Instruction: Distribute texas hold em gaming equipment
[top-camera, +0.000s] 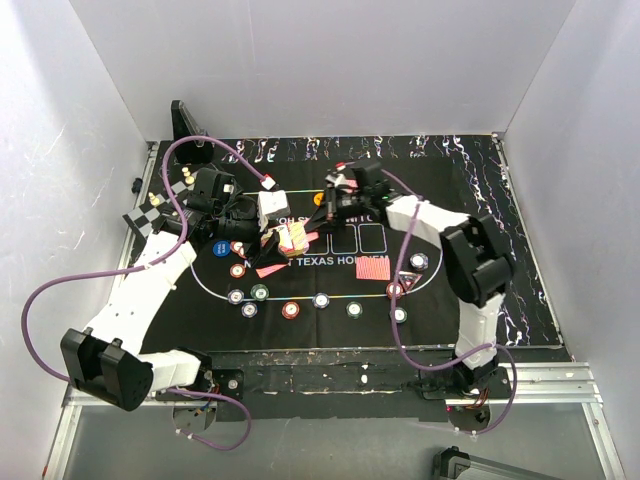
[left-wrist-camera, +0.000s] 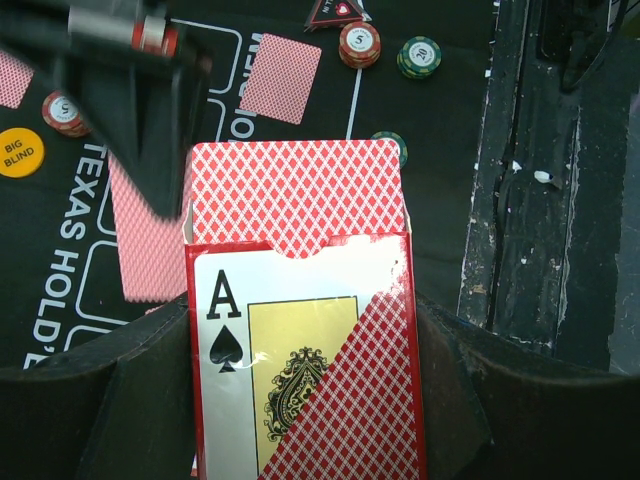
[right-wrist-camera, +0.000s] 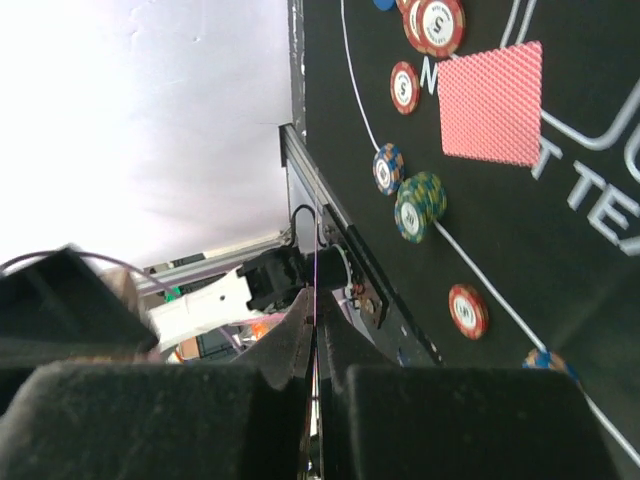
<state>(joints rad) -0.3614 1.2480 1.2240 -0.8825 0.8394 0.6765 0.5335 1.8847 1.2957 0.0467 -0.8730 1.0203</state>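
Observation:
My left gripper (top-camera: 283, 241) is shut on a red card box (left-wrist-camera: 300, 330) with an ace of spades on its face; red-backed cards stick out of its open top (left-wrist-camera: 298, 195). My right gripper (top-camera: 327, 212) is just beyond the box, shut on a single playing card seen edge-on (right-wrist-camera: 315, 330). It shows in the left wrist view (left-wrist-camera: 140, 110) with a red card (left-wrist-camera: 150, 245) below it. Another card (top-camera: 372, 267) lies face down on the black mat. Chips (top-camera: 290, 310) sit along the white oval line. The orange button (left-wrist-camera: 20, 152) and the dark triangular marker (left-wrist-camera: 338, 10) lie on the mat.
A small chessboard (top-camera: 148, 215) sits at the mat's left edge behind the left arm. White walls enclose the table on three sides. The metal rail (top-camera: 540, 375) runs along the near edge. Chip stacks (left-wrist-camera: 358, 43) stand near the triangular marker.

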